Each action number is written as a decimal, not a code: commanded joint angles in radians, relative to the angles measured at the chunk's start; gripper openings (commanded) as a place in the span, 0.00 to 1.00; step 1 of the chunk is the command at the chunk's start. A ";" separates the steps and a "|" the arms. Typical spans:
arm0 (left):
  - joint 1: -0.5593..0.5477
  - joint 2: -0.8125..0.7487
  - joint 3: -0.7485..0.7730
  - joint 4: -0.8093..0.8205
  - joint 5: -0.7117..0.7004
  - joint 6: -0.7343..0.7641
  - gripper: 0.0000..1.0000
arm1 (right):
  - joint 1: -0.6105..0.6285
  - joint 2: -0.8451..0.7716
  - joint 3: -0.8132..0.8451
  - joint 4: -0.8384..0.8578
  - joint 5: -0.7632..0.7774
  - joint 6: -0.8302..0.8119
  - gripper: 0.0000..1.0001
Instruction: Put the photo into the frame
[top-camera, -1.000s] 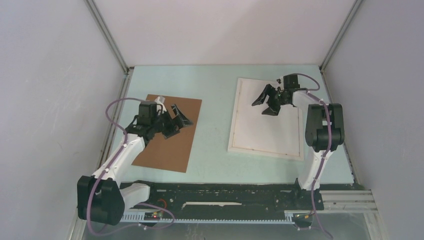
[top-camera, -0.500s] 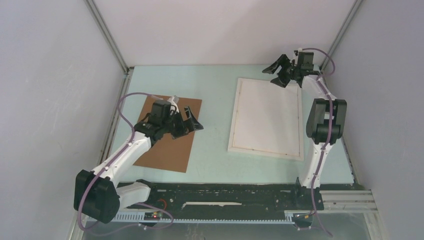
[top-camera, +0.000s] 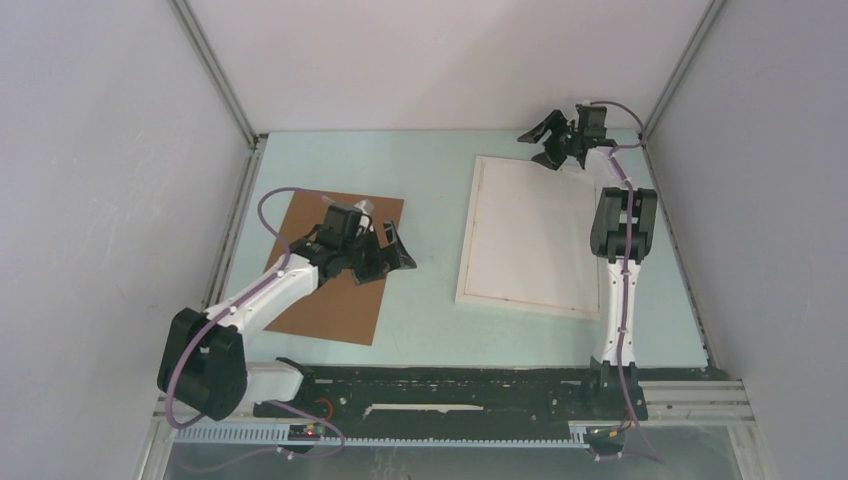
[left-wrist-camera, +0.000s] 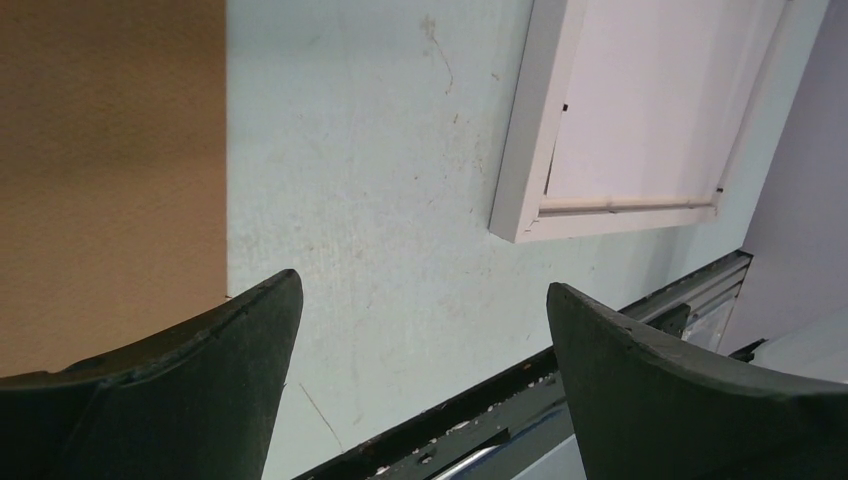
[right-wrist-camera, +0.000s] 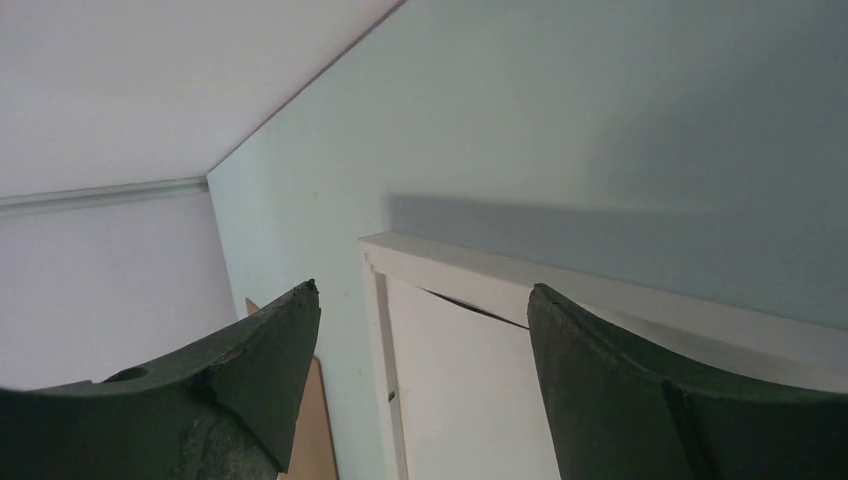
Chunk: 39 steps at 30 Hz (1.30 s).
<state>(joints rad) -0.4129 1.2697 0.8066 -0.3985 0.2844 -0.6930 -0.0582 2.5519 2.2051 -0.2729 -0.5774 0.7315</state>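
Hovering wide open, your left gripper (top-camera: 393, 250) holds nothing at the edge of the brown backing board (top-camera: 335, 300); your right gripper (top-camera: 545, 145), spread and empty, hangs over the far edge of the frame (top-camera: 467, 245).

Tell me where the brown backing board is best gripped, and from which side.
The backing board lies flat and thin with nothing raised, so probably only an edge can be pinched. Take its right long edge, coming from the bare table side with one finger slid under. The open left gripper hovers there, and the frame lies clear of that edge.
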 joint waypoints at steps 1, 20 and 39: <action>-0.042 0.029 0.055 0.063 0.009 -0.039 1.00 | 0.017 0.020 0.048 -0.042 0.005 -0.008 0.83; -0.124 0.214 0.024 0.285 0.173 -0.200 1.00 | 0.052 -0.136 -0.208 -0.052 -0.009 -0.147 0.81; -0.124 0.131 0.017 0.225 0.141 -0.158 1.00 | -0.093 -0.332 -0.289 -0.136 0.074 -0.190 0.82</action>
<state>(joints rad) -0.5301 1.4467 0.8066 -0.1711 0.4255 -0.8726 -0.0887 2.2250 1.9041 -0.3916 -0.5312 0.5587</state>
